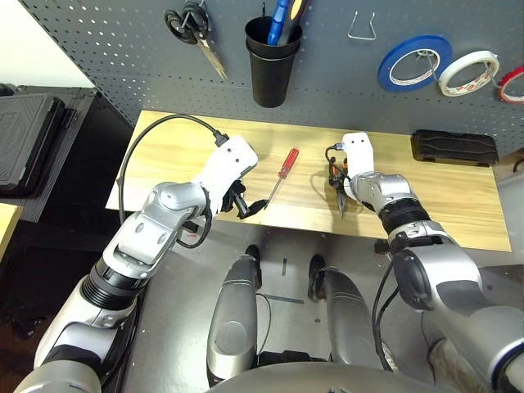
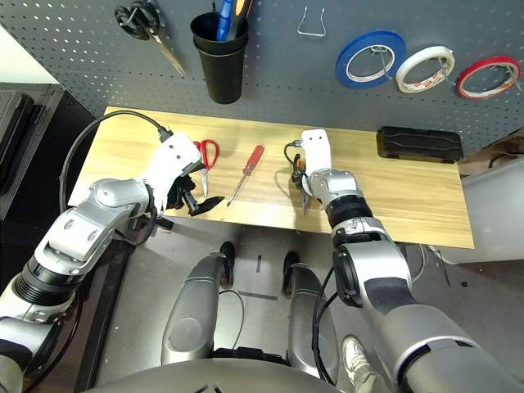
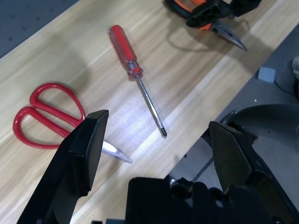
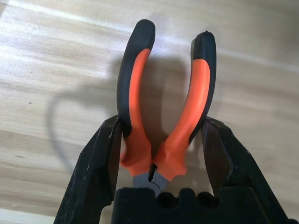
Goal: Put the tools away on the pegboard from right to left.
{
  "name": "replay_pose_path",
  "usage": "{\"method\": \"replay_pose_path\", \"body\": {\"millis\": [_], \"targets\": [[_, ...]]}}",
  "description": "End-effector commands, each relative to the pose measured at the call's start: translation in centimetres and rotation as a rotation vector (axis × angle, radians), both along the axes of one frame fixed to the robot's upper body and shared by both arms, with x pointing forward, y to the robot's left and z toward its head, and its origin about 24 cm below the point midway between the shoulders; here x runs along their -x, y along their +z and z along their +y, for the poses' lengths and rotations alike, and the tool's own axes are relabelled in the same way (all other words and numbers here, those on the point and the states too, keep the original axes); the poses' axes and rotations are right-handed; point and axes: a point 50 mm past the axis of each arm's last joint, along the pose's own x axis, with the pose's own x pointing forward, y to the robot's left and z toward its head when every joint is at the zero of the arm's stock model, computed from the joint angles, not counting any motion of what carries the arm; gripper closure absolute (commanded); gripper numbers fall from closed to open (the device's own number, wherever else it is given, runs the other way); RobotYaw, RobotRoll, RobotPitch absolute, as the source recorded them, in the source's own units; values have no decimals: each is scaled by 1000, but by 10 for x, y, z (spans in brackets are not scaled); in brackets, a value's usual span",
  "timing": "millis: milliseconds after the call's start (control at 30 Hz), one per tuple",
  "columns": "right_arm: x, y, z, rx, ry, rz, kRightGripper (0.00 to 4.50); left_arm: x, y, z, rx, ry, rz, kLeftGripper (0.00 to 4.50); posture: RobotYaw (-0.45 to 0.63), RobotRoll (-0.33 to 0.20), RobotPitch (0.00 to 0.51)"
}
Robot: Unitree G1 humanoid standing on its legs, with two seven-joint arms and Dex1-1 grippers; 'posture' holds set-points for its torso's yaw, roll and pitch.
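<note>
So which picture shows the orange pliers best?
The right wrist view: the pliers sit large between the right claw's fingers. Both eye views show them small under that claw; the left wrist view catches only their jaws and part of the handles.

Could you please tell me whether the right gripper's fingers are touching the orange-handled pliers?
Touching. The right wrist view shows both black fingers pressed against the outer sides of the orange-handled pliers, one on each handle, with no gap.

The right gripper's [image 4: 163,154] two black fingers [image 4: 96,168] bracket the orange-and-black-handled pliers [image 4: 166,93] near the pivot, pads against the outer handle sides, handles spread and pointing away from the camera, casting a shadow on the light wooden benchtop [image 4: 46,70].
</note>
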Motion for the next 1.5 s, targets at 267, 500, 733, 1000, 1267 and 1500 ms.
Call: {"method": "replay_pose_path", "body": {"millis": [267,500,733,1000,1267,1500], "targets": [[15,41,-28,71,199,-340,1702,18,43,-14,340,-181,-170,0,243,0,328],[44,77,-21,76,401,-714,1702,33,93,-16,575,-262,-282,0,243,0,325],[73,94,-14,43,430,-979,1702,37,121,-13,683,-281,-364,0,231,0,320],[87,129,-8,51,416,-1261,1702,34,123,-11,667,-269,-368,0,219,0,317],[75,176,-1,27,333,-1454,1702,20,114,-5,577,-191,-366,0,180,0,308],[65,214,9,2,310,-1567,1702,13,111,-2,558,-143,-373,0,183,0,303]]}}
